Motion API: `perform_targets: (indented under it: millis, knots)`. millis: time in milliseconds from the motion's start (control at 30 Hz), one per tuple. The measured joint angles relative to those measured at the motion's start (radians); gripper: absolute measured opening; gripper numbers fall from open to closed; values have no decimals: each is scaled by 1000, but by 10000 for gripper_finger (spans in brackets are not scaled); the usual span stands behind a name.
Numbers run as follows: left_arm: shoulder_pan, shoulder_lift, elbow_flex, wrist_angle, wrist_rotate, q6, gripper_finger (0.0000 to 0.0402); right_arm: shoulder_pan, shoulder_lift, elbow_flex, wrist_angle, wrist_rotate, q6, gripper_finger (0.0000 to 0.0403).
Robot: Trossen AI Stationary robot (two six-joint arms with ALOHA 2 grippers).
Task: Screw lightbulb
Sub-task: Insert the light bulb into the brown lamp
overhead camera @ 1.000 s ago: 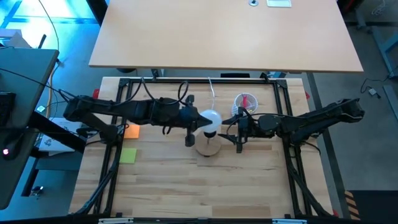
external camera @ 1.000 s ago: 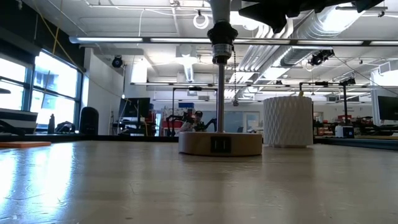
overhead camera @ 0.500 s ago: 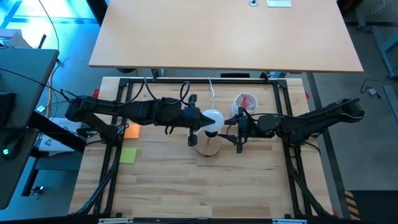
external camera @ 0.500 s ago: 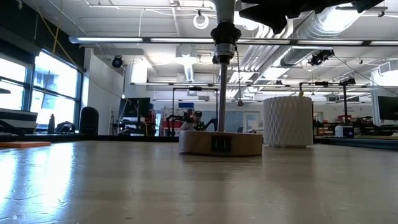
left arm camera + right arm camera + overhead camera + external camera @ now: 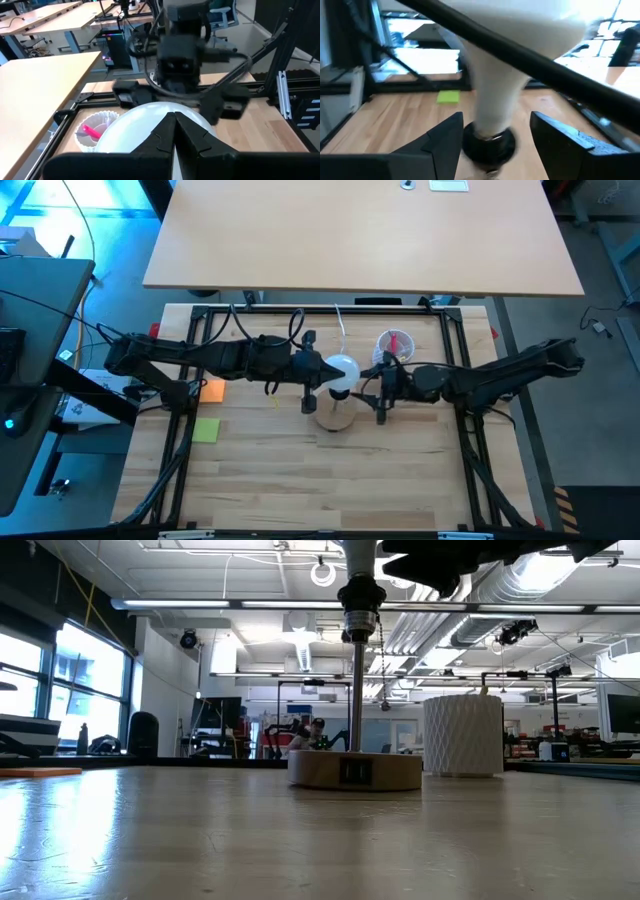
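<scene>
Behind the pale wooden table (image 5: 260, 470) you are seeing a big workshop with ceiling lamps and benches. Your white matte lightbulb (image 5: 340, 370) is standing upright over the round wooden base with a thin metal stem (image 5: 355, 768), in the middle of the table. Its long axis is vertical: the globe is pointing up, and the narrow neck (image 5: 492, 107) is pointing down into the black socket (image 5: 489, 144). Your left gripper (image 5: 312, 375) is resting against the globe with its fingers (image 5: 175, 137) closed together. Your right gripper (image 5: 378, 392) is waiting just beside the neck, its fingers (image 5: 440, 140) spread on both sides, not touching it. Near the base is standing a white latticed cup (image 5: 462, 735).
</scene>
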Motion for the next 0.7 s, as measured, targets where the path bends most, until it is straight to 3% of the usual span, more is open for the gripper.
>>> perform_targets:
  millis: [100, 267, 433, 567, 700]
  knots:
    - [0, 0, 0, 1, 0, 0, 1, 0, -33, 0, -11, 7, 0, 226]
    - [0, 0, 0, 5, 0, 5, 0, -32, -26, 0, -14, -146, 31, 226]
    - [0, 0, 0, 6, -1, 6, 0, -88, 38, 0, 31, -155, 61, 226]
    - [0, -1, 0, 4, -2, 6, 0, -134, 96, 0, 150, -314, 64, 226]
    - [0, -1, 0, 3, -3, 6, 0, -167, 150, 1, 248, -395, 81, 226]
